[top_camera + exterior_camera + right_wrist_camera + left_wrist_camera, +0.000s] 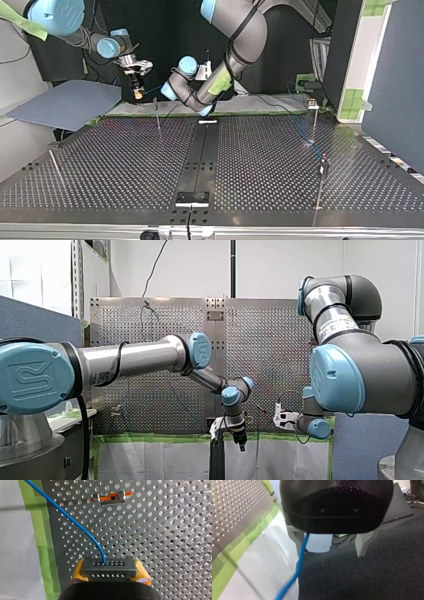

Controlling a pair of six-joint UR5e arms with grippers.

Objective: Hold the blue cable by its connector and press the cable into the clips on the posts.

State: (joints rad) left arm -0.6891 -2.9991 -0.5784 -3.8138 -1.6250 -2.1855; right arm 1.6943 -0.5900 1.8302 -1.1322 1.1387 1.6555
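My right hand [109, 565] grips the dark connector [110, 570] between its yellow pads [77, 573]. From the connector the blue cable [75, 522] curves away over the perforated counter [165, 545], passing apart from an orange-marked clip [108, 497] and reaching the green tape [42, 532]. My left hand [331, 553] stands open, the cable running just beside one finger [296, 538], off the counter's edge.
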